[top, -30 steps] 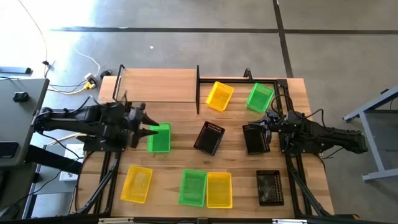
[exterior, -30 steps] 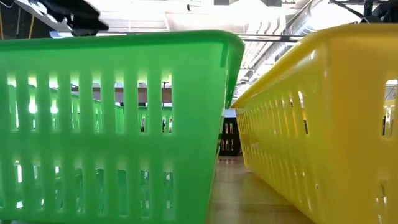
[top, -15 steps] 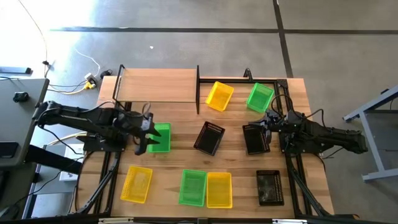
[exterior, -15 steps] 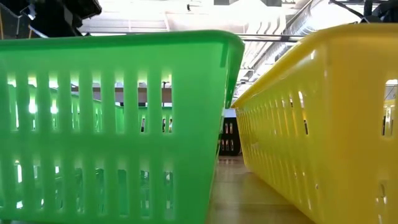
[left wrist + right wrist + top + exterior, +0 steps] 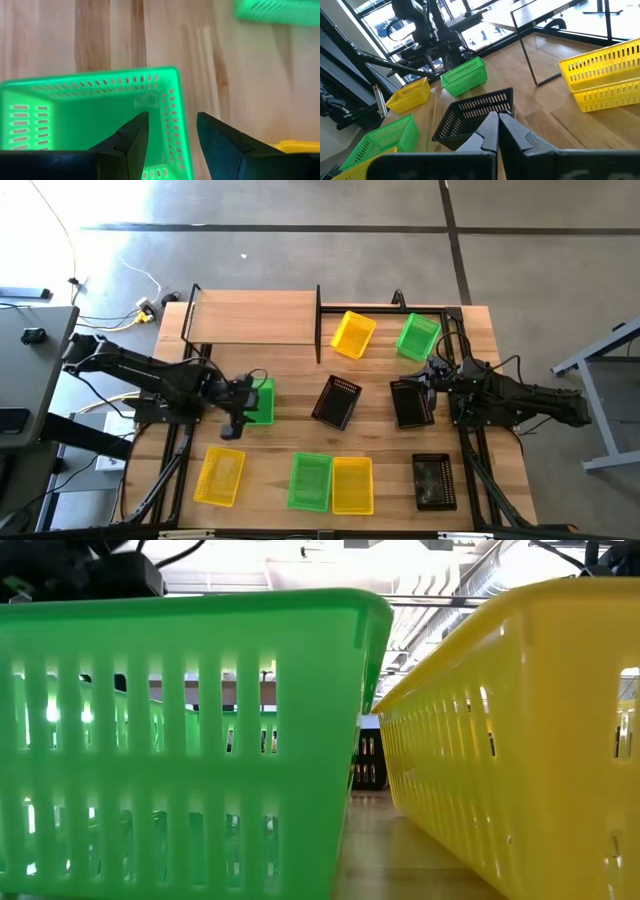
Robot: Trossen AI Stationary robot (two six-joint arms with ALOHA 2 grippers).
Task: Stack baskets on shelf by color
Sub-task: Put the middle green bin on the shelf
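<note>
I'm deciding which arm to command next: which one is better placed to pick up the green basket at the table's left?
Left. The left gripper is open directly above the green basket, its jaws straddling one wall. The right gripper is shut, across the table beside a black basket.

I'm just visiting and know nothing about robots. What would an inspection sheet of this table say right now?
Surface: wooden table, tidy.
Job's things: shelf bare; nine baskets loose on the table, three green, three yellow, three black, none stacked.
Clutter: nothing seen.
Grippers: left gripper open, its fingers straddling the wall of a green basket; right gripper shut, waiting beside a black basket, holding nothing.
Cables: white cord and plug on the floor left of the shelf.
Surroundings: concrete floor; grey desk at the left edge.
</note>
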